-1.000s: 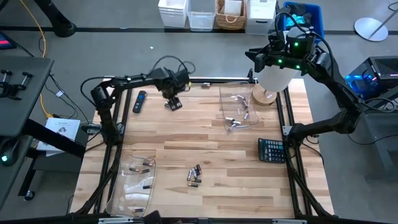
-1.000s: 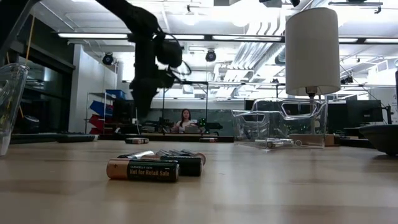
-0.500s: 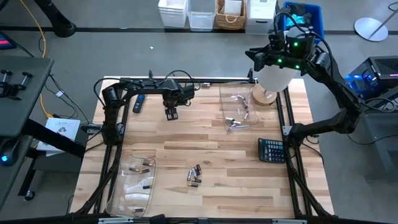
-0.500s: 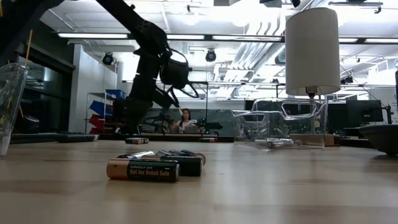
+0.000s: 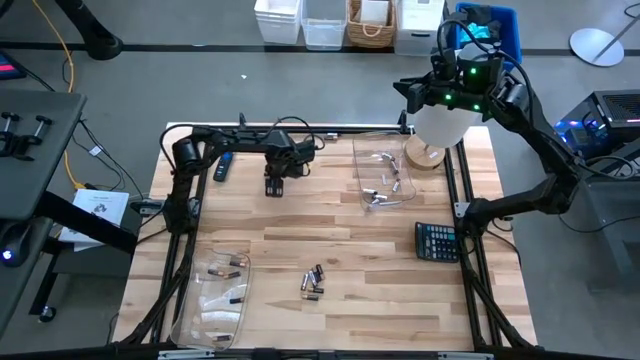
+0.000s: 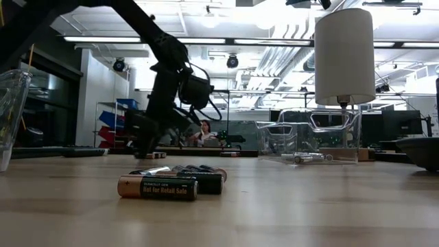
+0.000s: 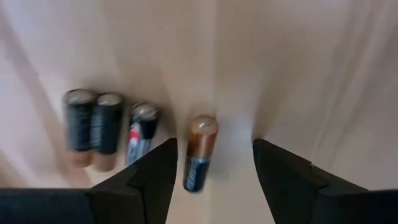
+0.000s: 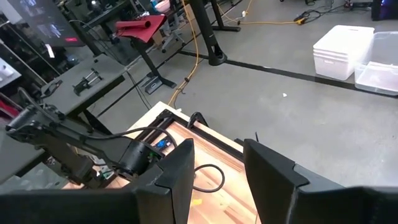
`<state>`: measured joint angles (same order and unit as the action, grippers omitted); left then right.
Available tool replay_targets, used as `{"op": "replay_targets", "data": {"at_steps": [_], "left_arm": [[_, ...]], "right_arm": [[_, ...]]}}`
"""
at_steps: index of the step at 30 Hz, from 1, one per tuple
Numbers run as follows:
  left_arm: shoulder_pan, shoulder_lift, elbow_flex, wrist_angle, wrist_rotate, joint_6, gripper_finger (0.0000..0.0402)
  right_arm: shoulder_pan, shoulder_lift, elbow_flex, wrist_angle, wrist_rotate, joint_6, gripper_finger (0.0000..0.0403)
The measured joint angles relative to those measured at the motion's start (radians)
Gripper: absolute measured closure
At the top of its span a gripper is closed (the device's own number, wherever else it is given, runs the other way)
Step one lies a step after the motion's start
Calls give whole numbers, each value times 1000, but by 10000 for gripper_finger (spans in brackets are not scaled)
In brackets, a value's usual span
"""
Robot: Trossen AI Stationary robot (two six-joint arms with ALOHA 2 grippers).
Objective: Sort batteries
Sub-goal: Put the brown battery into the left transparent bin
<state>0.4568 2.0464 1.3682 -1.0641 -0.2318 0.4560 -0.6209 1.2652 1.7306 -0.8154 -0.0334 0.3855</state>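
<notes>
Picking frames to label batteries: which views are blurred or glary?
Left wrist view: motion-smeared, though the batteries between the open left gripper stay readable. Low view: near batteries sharp, room behind soft, ceiling lights glaring. High view: evenly lit, sharp.

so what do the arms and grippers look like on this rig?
Both arms are dark and slim, built of jointed segments. The left arm has black cables looping above its wrist; its gripper has two flat, dark, wedge-shaped fingers. The right arm shows green lights on its wrist housing, and the right gripper has the same dark angular fingers.
</notes>
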Motion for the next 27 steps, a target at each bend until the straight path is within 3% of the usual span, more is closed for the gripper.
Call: {"op": "replay_targets", "data": {"at_steps": [5,8,14,27], "left_arm": [[-5,1,0,-9,59,11,201],[-18,1,0,-21,67,-1,223],[-47,-1,2,-24,213,-143,376],[-219,-78,-1,26,258,-164,400]], "right_arm": [[0,0,0,-10,0,0,269],[0,0,0,-12,0,8,269],[0,0,0,-16,0,18,269],[0,0,0,-58,0,2,269]]}}
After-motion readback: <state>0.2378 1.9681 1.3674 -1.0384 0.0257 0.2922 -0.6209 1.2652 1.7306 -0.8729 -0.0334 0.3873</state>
